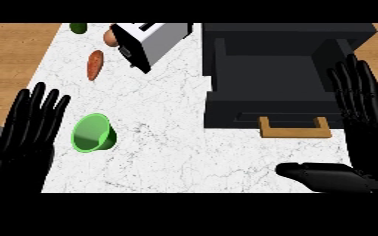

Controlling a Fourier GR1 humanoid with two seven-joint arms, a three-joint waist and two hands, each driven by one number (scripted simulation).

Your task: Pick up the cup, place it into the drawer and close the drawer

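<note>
Grasp not yet made | cup (94, 133) standing upright, just beside left hand (29, 127) | left hand spread and empty, right hand (358, 105) likewise | best to curl round the cup's wall, then carry it to the drawer (244, 105)

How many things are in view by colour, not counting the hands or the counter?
Green: 2, the cup and a small item at the far edge
Orange: 1, a long vegetable
Brown: 1, a round item
Silver: 1, the toaster
Black: 1, the open drawer
Total: 6
</note>
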